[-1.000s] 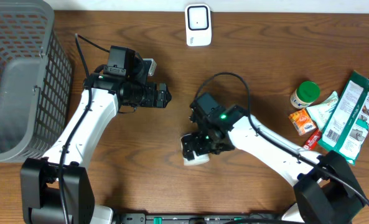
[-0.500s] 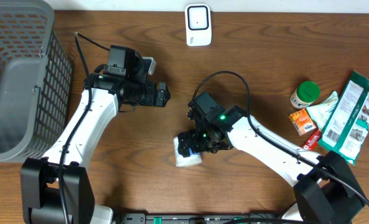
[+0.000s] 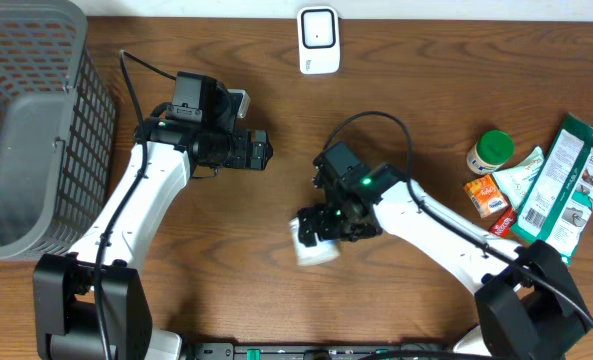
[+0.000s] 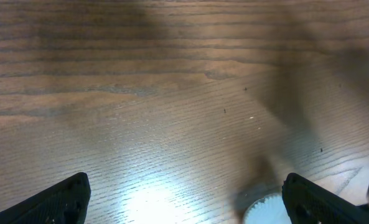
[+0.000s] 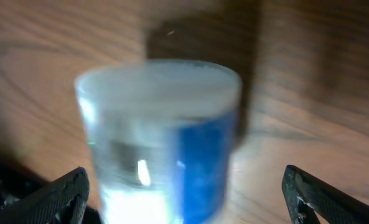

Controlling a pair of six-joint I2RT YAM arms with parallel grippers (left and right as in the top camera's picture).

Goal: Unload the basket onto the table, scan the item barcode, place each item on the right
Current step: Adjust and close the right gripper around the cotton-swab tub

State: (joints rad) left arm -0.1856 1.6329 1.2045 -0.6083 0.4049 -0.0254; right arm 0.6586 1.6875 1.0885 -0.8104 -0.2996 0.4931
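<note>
Relation of claw to item at the moment of pick-up. The item, a white-and-blue container (image 3: 310, 247), lies on the bench (image 3: 216, 280) near its middle, directly under the right claw (image 3: 319, 232). That claw is spread. In the right wrist view its two fingertips (image 5: 53, 198) stand on either side of the container, with the right-hand tip clear of it, but blur hides whether the other touches. The container's long axis appears to run up the right wrist view, between the fingers and across their line of closing, so a straight descent and squeeze should take it by its round sides. The left claw (image 3: 260, 152), also spread and holding nothing, hangs over bare wood well apart from the container, so the right arm is plainly the nearer. A white device (image 3: 317, 40) stands at the far edge, presumably the scanner. The label's barcode cannot be made out.
</note>
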